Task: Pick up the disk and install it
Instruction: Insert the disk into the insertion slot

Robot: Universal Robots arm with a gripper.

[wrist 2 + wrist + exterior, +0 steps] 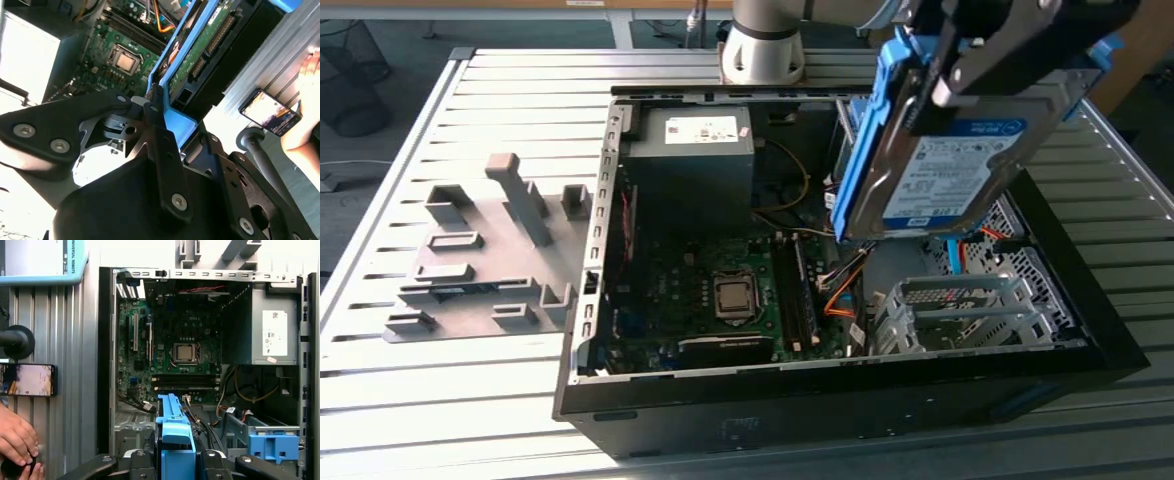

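The disk, a silver drive with a white-and-blue label in a bright blue carrier frame, hangs on edge and tilted above the right side of the open computer case. My gripper is shut on its upper part. The second wrist view shows the disk's green circuit board and blue frame between the black fingers. In the first wrist view the blue frame edge rises from the gripper, over the case floor beside the grey drive bay.
Inside the case lie the motherboard and the power supply. A blue bracket sits atop the drive bay. A grey fixture plate lies at the exterior view's left. A person's hand and a phone are beside the case.
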